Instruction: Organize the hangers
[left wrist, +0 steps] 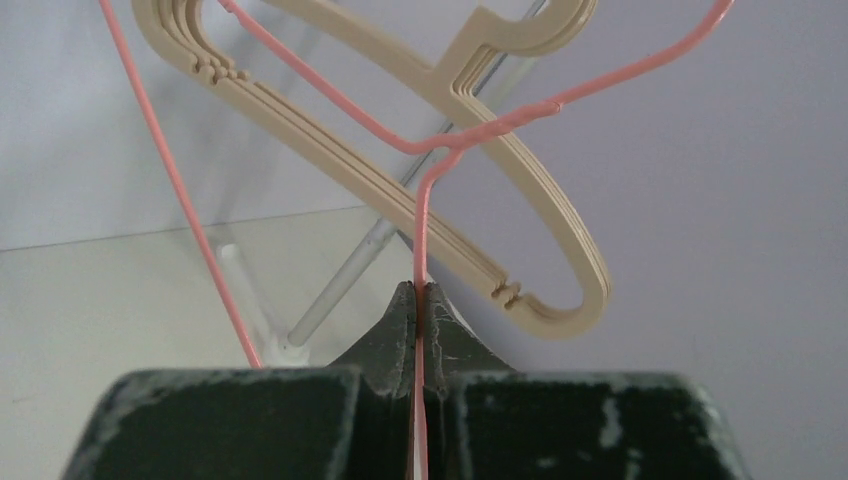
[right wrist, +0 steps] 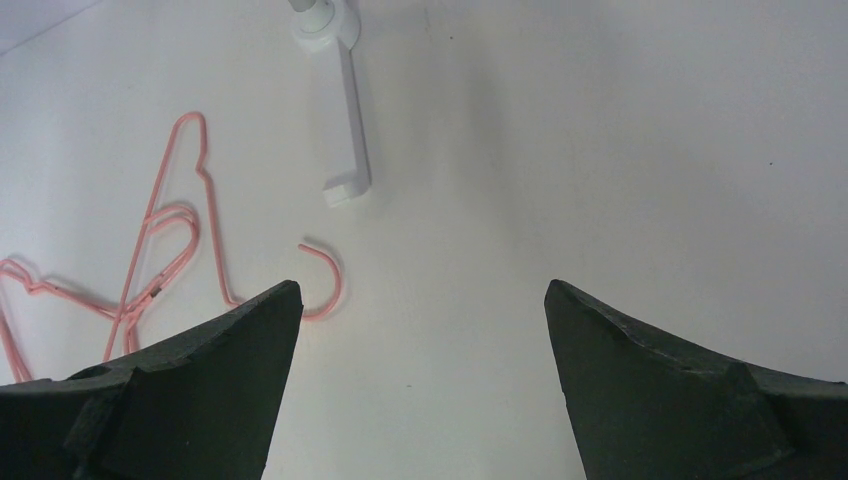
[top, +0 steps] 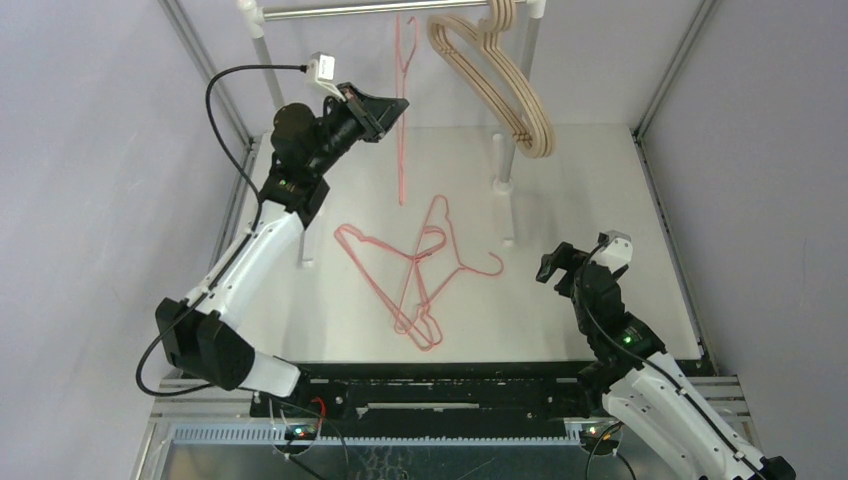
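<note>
Several beige hangers (top: 505, 95) hang on the silver rail (top: 370, 10) at the back. A pink wire hanger (top: 403, 60) hangs beside them, to their left. My left gripper (top: 397, 108) is raised near the rail and shut on this pink wire hanger (left wrist: 420, 230), with the beige hangers (left wrist: 500, 200) behind it. More pink wire hangers (top: 415, 270) lie tangled on the table's middle. My right gripper (top: 552, 268) is open and empty, low over the table to their right. One hanger's hook (right wrist: 325, 280) lies by its left finger (right wrist: 200, 370).
The rail stands on white feet (top: 505, 185) and posts (top: 262, 60) at the back of the white table (top: 600, 200). A white foot bar (right wrist: 350, 130) lies ahead of the right gripper. Grey walls and frame posts (top: 670, 70) close in both sides.
</note>
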You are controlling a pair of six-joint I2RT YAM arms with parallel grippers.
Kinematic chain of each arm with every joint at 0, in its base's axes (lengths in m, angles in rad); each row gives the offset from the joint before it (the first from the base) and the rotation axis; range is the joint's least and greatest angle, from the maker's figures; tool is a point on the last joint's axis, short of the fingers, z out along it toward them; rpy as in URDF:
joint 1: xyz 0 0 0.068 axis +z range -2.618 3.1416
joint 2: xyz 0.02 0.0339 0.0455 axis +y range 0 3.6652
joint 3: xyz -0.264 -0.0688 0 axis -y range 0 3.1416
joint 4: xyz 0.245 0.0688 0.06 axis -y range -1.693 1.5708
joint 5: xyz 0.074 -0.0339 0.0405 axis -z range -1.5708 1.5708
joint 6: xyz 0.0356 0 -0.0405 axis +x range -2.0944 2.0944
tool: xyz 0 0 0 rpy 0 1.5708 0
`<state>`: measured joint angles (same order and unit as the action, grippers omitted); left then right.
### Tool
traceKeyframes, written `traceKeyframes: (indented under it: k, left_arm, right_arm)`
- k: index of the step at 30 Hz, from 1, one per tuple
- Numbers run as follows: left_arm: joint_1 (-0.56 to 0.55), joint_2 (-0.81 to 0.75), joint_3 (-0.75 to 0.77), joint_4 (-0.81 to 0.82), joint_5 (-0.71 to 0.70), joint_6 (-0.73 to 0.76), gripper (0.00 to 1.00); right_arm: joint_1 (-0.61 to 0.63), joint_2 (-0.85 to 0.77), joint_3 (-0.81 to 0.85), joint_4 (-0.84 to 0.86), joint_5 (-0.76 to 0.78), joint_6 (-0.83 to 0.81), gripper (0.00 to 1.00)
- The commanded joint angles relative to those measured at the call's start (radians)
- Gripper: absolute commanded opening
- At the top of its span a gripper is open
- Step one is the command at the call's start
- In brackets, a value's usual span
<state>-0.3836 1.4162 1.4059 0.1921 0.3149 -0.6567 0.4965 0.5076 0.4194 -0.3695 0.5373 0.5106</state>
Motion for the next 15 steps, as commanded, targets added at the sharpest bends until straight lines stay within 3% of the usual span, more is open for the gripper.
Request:
traceKeyframes:
  k: [1,15]
  left_arm:
    - [0.008,0.043,0.09,0.076,-0.005,-0.069,0.0]
    - [0.017,0.158,0.194,0.128,-0.036,-0.167,0.0]
  right_arm:
    - [-0.012,0.01,0.004,0.046,0.007,-0.022,1.0]
    - [-0.025,0.031,0.01,0.054,-0.004,-0.024,1.0]
